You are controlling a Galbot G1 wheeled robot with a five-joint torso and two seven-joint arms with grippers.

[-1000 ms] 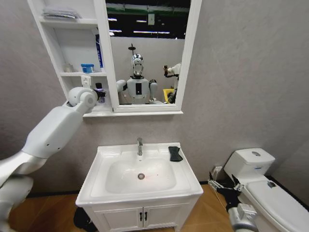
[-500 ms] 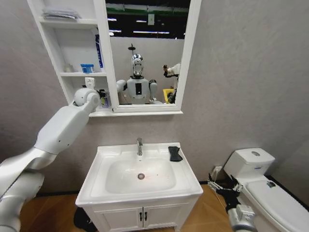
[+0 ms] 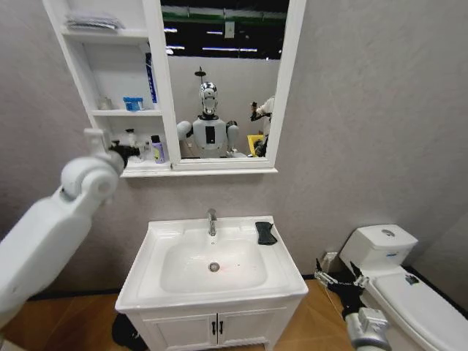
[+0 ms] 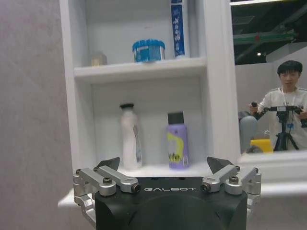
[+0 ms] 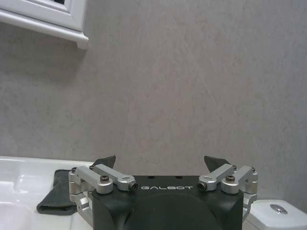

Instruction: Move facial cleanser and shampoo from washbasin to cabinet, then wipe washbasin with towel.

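Observation:
The facial cleanser and shampoo are a white bottle (image 4: 130, 136) and a purple bottle (image 4: 176, 140); which is which I cannot tell. Both stand upright, side by side, on the bottom shelf of the cabinet (image 3: 110, 112), where the purple bottle (image 3: 156, 150) shows too. My left gripper (image 3: 131, 151) hangs open just in front of that shelf, clear of both bottles; the left wrist view shows the left gripper (image 4: 164, 164) holding nothing. The black towel (image 3: 265, 232) lies on the back right corner of the washbasin (image 3: 161, 230). My right gripper (image 3: 333, 281) waits open, low beside the toilet.
A blue-lidded jar (image 4: 148, 50) and a blue tube (image 4: 177, 28) sit on the middle shelf. The chrome tap (image 3: 211, 219) stands at the basin's back edge. A white toilet (image 3: 398, 281) is at the lower right. The mirror (image 3: 219, 80) reflects the room.
My left arm has drawn back from the bottom shelf towards the left. The purple bottle stays standing on the shelf, free of the gripper. The right arm has not moved.

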